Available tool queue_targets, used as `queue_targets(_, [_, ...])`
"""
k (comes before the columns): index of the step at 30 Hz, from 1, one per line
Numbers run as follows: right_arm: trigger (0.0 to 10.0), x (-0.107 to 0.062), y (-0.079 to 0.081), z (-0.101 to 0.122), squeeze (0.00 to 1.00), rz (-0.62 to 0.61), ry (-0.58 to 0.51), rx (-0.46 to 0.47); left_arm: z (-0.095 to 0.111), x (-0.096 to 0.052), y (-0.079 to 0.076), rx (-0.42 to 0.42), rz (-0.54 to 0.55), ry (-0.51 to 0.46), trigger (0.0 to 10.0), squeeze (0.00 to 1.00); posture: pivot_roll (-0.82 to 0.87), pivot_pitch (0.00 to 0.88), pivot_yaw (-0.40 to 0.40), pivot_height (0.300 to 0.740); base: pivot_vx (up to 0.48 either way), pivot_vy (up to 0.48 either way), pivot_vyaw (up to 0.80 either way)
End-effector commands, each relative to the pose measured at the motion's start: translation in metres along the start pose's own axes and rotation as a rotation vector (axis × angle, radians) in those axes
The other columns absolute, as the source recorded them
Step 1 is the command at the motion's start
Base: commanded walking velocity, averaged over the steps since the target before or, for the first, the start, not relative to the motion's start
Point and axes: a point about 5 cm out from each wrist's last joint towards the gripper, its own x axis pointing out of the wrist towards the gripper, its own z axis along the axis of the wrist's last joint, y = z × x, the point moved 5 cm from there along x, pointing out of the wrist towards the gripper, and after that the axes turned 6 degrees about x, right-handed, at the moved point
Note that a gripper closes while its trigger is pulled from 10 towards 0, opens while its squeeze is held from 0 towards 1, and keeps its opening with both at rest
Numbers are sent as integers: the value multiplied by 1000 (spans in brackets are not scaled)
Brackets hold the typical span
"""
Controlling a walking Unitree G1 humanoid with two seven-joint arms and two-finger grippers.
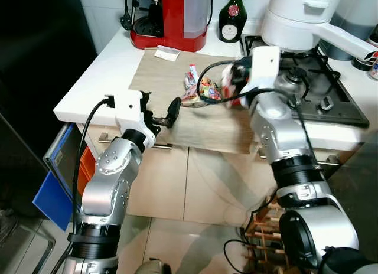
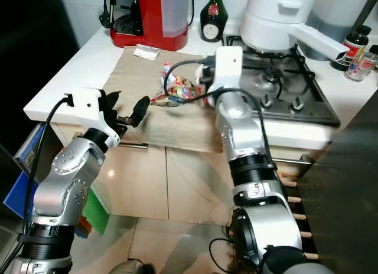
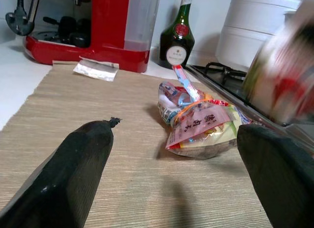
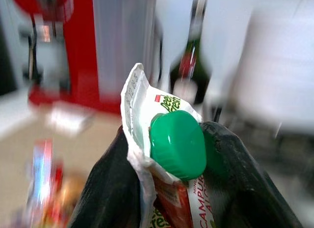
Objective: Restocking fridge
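Observation:
My right gripper [image 4: 171,174] is shut on a carton with a green screw cap [image 4: 177,144], white and red with green lettering. It holds the carton [image 1: 231,85] just above the woven mat, at the edge of the hob. A pile of colourful snack packets [image 3: 198,125] lies on the mat [image 1: 177,111] just left of that carton. My left gripper [image 1: 165,116] stands open over the mat's front left part, a short way from the packets [image 1: 201,90], fingers [image 3: 78,164] pointing at them with nothing between.
A red coffee machine [image 1: 171,17] and a dark green bottle [image 1: 233,17] stand at the back of the white counter. A gas hob [image 1: 319,85] with a large white pot [image 1: 301,17] is on the right. A small foil sachet [image 1: 166,53] lies by the machine. Cabinet doors are below.

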Motion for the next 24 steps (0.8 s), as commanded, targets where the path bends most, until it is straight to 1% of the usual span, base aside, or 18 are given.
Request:
queue_targets(1, [0, -1, 3, 40, 102, 19, -182, -38, 8, 6, -2, 13, -7, -28, 10000, 0, 23, 0, 5, 740, 0, 0, 0])
queue_targets(2, [0, -4, 4, 55, 98, 21, -254, -63, 12, 8, -2, 22, -5, -48, 10000, 0, 17, 0, 5, 740, 0, 0, 0])
queue_targets(3, [0, -4, 4, 55, 98, 21, -254, -63, 12, 8, -2, 22, -5, -48, 10000, 0, 17, 0, 5, 740, 0, 0, 0])
queue_targets(4, [0, -9, 3, 71, 98, 8, -346, -101, 18, 11, -5, 53, -19, -78, 10000, 0, 5, 0, 6, 740, 0, 0, 0])
queue_targets(5, [10000, -13, 1, 76, 94, -2, -377, -117, 21, 13, -7, 62, -30, -88, 10000, 0, -6, 0, 11, 740, 0, 0, 0])
queue_targets(7, [10000, -15, 0, 79, 94, -9, -393, -125, 22, 15, -9, 66, -37, -93, 10000, 0, -6, 0, 11, 740, 0, 0, 0])
queue_targets(10, [10000, -30, -11, 78, 78, -57, -439, -163, 28, 18, -17, 65, -64, -121, 10000, 0, -15, 0, 6, 740, 0, 0, 0])
queue_targets(11, [10000, -30, -11, 78, 78, -57, -439, -163, 28, 18, -17, 65, -64, -121, 10000, 0, -15, 0, 6, 740, 0, 0, 0])
queue_targets(12, [10000, -40, -22, 79, 78, -117, -473, -170, 31, 18, -18, 77, -72, -139, 10000, 0, -18, 0, 7, 740, 0, 0, 0])
queue_targets(14, [10000, -65, -43, 60, 86, -198, -452, -176, 39, 17, -17, 92, -68, -174, 10000, 0, -18, 0, 11, 740, 0, 0, 0])
queue_targets(15, [10000, -75, -48, 50, 82, -215, -426, -183, 43, 16, -17, 103, -70, -190, 10000, 0, -17, 0, 13, 740, 0, 0, 0])
queue_targets(16, [10000, -82, -49, 40, 78, -217, -405, -184, 47, 16, -17, 120, -78, -205, 10000, 0, -15, 0, 17, 740, 0, 0, 0])
queue_targets(19, [10000, -92, -48, 24, 90, -216, -386, -180, 56, 17, -17, 152, -89, -235, 10000, 0, -15, 0, 29, 740, 0, 0, 0])
queue_targets(20, [10000, -92, -48, 24, 90, -216, -386, -180, 56, 17, -17, 152, -89, -235, 10000, 0, -15, 0, 29, 740, 0, 0, 0])
queue_targets(22, [10000, -94, -54, 18, 86, -243, -378, -169, 60, 19, -17, 169, -100, -241, 10000, 0, -12, 0, 34, 740, 0, 0, 0])
queue_targets(24, [10000, -95, -64, 8, 90, -272, -331, -147, 57, 19, -19, 198, -110, -233, 10000, 0, -10, 0, 37, 740, 0, 0, 0])
